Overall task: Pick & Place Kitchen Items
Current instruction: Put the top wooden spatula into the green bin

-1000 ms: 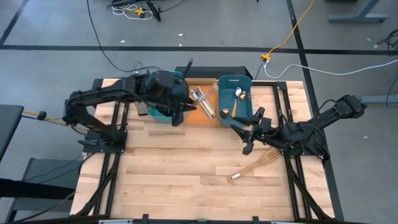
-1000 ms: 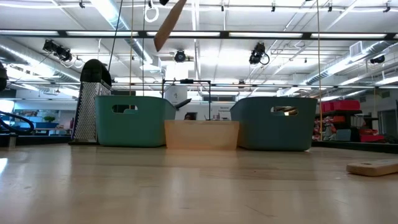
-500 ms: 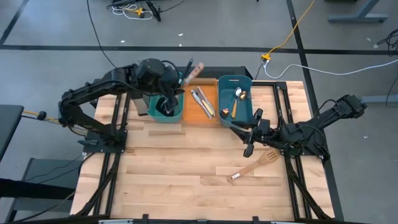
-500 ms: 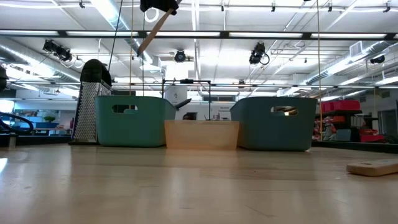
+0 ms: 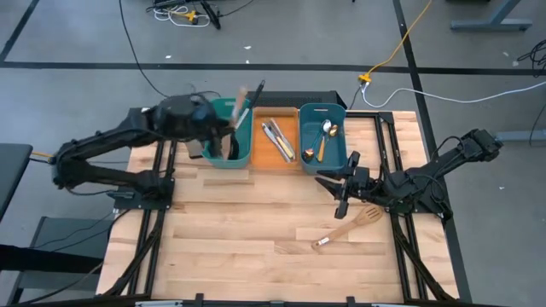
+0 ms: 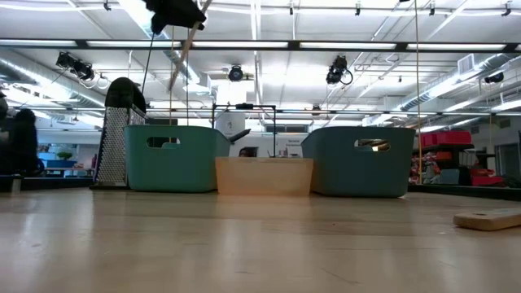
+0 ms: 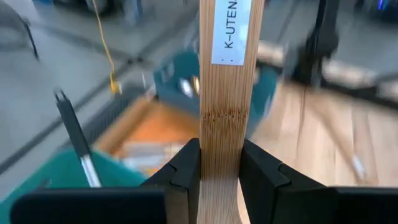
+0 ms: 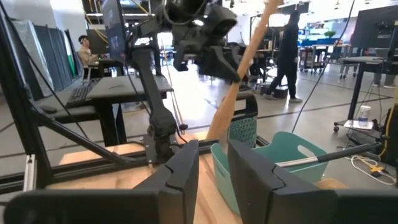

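Note:
My left gripper (image 5: 223, 128) is high over the left teal bin (image 5: 229, 147) and is shut on a wooden spatula (image 5: 241, 95). In the low view this gripper (image 6: 175, 12) sits at the top edge, with the spatula (image 6: 181, 53) slanting down below it. My right gripper (image 5: 345, 182) hovers in front of the right teal bin (image 5: 324, 136), its fingers a narrow gap apart and holding nothing. A second, slotted wooden spatula (image 5: 345, 228) lies flat on the table near it. Knives lie in the orange bin (image 5: 277, 141), and spoons lie in the right teal bin. My left gripper pinches the wooden spatula's flat handle (image 7: 221, 134) between its two fingers, which lie across the handle. A labelled stretch of the handle runs on beyond the fingertips. The spatula is lifted clear and tilted, with its lower end (image 8: 217, 127) above the left teal bin.
A black utensil (image 5: 258, 88) sticks up out of the left teal bin. A metal grater (image 6: 122, 134) stands against that bin's left side. The three bins stand in a row at the table's far edge. Bare wood lies in front of them, apart from the slotted spatula.
My left gripper has carried the wooden spatula toward the table's left, from above the orange bin to above the left teal bin. It stayed high and shut on the spatula. The spatula has tipped steeper as it went. My right arm has kept still.

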`<state>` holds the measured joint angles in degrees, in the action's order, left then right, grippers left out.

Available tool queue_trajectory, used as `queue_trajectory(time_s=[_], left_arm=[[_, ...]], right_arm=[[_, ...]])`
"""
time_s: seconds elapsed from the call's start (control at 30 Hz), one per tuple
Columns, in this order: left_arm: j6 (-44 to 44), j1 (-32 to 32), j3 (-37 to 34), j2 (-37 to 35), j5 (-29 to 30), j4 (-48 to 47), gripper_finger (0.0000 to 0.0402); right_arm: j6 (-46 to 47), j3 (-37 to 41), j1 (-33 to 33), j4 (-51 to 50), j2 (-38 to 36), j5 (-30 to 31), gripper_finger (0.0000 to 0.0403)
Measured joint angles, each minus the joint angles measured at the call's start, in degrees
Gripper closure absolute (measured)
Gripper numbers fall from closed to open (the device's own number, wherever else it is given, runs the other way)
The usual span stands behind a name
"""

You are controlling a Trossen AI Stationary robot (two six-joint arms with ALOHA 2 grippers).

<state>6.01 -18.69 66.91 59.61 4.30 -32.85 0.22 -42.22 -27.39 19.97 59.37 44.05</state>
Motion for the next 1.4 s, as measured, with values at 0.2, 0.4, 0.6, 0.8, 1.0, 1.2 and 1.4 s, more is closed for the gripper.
queue_trajectory(time_s=[0.2,0.4,0.6,0.8,1.0,1.2,1.4], left_arm=[[7.2,-2.6,-16.1,-9.6,3.8,19.4,0.0314],[11.8,-5.6,-21.2,-8.9,13.0,23.6,0.0314],[13.0,-8.7,-21.2,-6.7,13.4,23.1,0.0314],[13.3,-10.9,-21.3,-4.4,13.6,21.2,0.0314],[13.3,-12.3,-21.3,-2.5,13.5,20.9,0.0314],[13.3,-13.9,-21.3,-0.6,13.5,21.0,0.0314],[13.3,-14.4,-21.2,2.5,11.4,20.9,0.0314]], right_arm=[[0.8,0.0,0.0,0.0,0.0,0.0,0.0307],[2.3,0.0,0.0,0.1,0.0,0.0,0.0307],[3.3,0.0,0.0,0.1,0.0,0.0,0.0307],[3.4,0.0,0.0,0.1,0.0,0.0,0.0307],[3.4,0.0,0.0,0.1,0.0,0.0,0.0307],[3.4,0.0,0.0,0.0,0.0,0.0,0.0307],[3.4,0.0,0.0,-0.7,0.0,0.0,0.0307]])
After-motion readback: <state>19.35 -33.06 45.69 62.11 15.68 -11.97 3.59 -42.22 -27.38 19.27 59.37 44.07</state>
